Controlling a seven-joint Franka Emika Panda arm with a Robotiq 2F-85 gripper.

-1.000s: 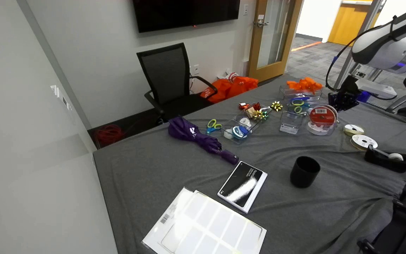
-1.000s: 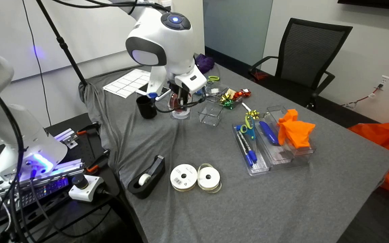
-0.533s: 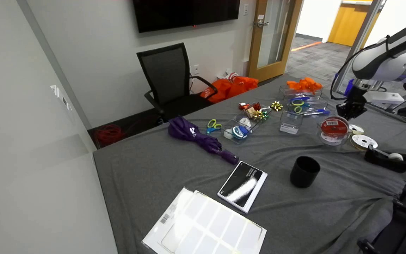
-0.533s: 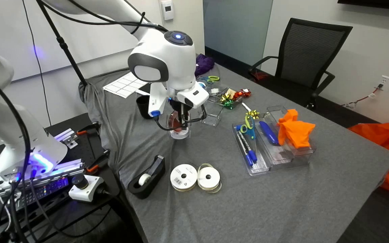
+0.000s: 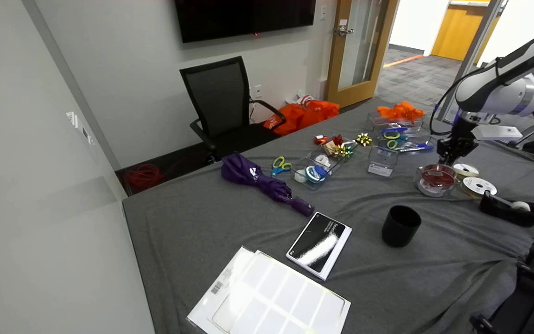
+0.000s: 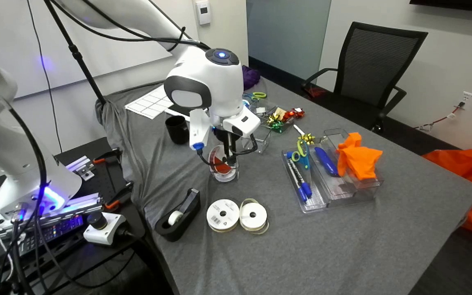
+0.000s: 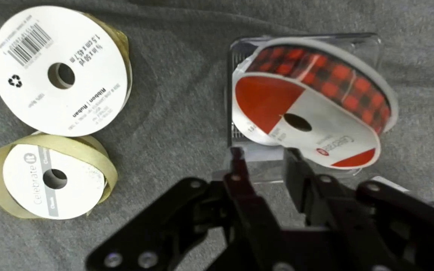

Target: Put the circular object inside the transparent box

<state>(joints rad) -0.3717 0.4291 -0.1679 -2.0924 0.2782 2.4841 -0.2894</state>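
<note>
Leaning at a slant over the clear box [image 7: 367, 47], with a white spool [image 7: 245, 126] beneath it in that box, the red plaid ribbon spool [image 7: 317, 107] worries us. Its flange reaches past one rim in the wrist view, so we cannot tell whether it sits fully inside. Our jaws stand apart over the box's edge, nothing visibly gripped between them; whether either side touches the spool, we cannot tell.

The white spool probably takes up the floor room, so the plaid one may not settle flat, and a sideways brush from the jaws could roll it over the rim onto the counter [image 6: 322, 246]. Pressing on its high side might tip or skid the box instead, since we expect such thin plastic to be light. A skid could run it into the gold ribbon spool [image 7: 60, 103] and cream ribbon spool [image 7: 57, 199], which lie near it. If we spread the jaws wider this low, one could hook the flange or box wall and drag everything along when we lift.
</note>
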